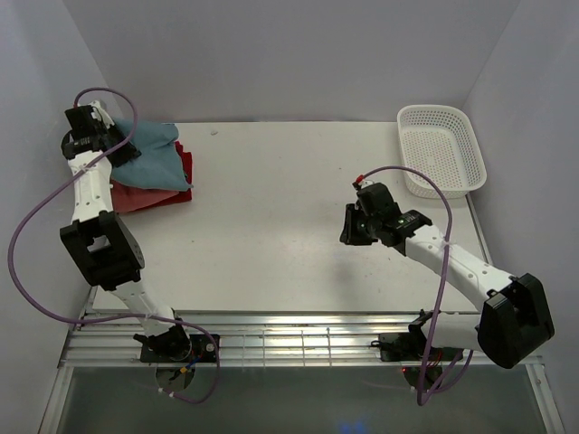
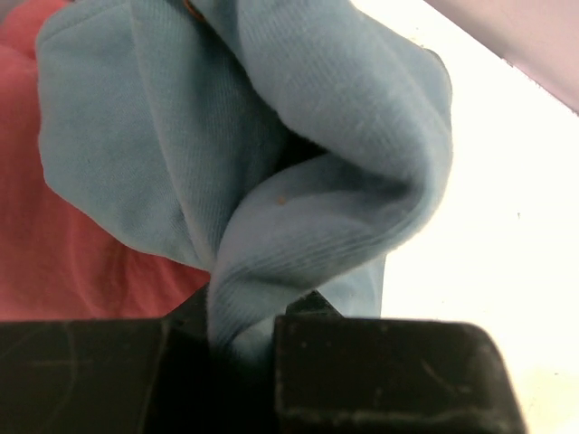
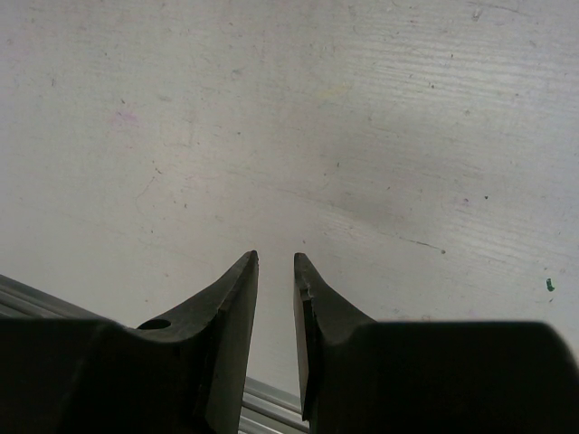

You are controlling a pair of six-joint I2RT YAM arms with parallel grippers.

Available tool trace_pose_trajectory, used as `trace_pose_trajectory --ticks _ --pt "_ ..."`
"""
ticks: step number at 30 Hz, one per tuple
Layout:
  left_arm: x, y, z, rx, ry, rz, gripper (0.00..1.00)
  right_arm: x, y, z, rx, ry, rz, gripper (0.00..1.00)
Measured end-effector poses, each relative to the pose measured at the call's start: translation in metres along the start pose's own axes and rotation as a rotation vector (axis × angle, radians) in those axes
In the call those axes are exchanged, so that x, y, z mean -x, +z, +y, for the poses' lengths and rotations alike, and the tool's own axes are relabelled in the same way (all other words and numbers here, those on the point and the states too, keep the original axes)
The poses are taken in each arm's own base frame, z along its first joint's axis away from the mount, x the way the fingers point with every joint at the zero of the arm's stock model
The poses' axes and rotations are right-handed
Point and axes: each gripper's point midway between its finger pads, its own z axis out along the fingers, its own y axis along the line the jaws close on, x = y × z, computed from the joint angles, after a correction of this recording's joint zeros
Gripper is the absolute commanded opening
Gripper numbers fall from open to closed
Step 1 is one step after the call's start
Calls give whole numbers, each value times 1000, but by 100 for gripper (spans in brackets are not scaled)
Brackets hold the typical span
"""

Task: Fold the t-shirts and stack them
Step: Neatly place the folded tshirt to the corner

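The white desk [image 1: 298, 244] carries a pile at its far left corner. There the teal-blue t-shirt [image 1: 154, 154] lies rumpled on top of a salmon-pink t-shirt [image 1: 136, 196] and a red t-shirt [image 1: 185, 165]. A white mesh basket [image 1: 436, 111] sits at the far right. The left claw [image 2: 244, 330] is clamped on a fold of the teal fabric. The right claw [image 3: 276, 271] hangs above bare desk, jaws a narrow slit apart, gripping nothing.

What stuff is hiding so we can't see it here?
- Top view: the blue t-shirt covers the pile, hiding how many shirts lie underneath.
- Left wrist view: cloth pinched in the left tool fills the picture; the pink t-shirt is cut off by the edge.
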Motion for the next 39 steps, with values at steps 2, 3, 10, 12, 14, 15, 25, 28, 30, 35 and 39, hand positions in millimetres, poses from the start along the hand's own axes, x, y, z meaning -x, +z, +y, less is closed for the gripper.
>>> trace_pose_trajectory --ticks 2,3,10,12,14,15,25,28,30,35,39 --pt "1 2 10 5 -24 2 0 -2 -1 -1 -1 7 2 29" --pt "2 2 15 11 -35 0 0 -2 -2 -1 -1 8 1 29" --pt "5 15 46 57 -96 -7 6 -11 -6 -4 -2 24 4 29" --pt "1 27 57 85 -117 11 19 -13 -7 -5 -4 29 6 29" --pt "-2 42 70 124 -135 28 38 -15 -8 -7 -12 33 11 29" --pt "-4 49 77 150 -149 35 40 -15 -9 -7 -15 34 13 29" --pt "38 5 104 414 -206 -94 77 -16 -13 -11 -36 34 8 30" --pt "73 -34 91 414 -215 -216 98 -13 -14 -10 -32 34 2 30" --pt "90 -59 79 400 -213 -283 98 -10 -15 -8 -29 33 -3 30" --pt "101 -104 37 328 -180 -382 96 -6 -17 -6 -23 34 -13 30" --pt "53 -109 -19 217 -114 -345 86 -1 -18 -4 -18 32 -25 30"
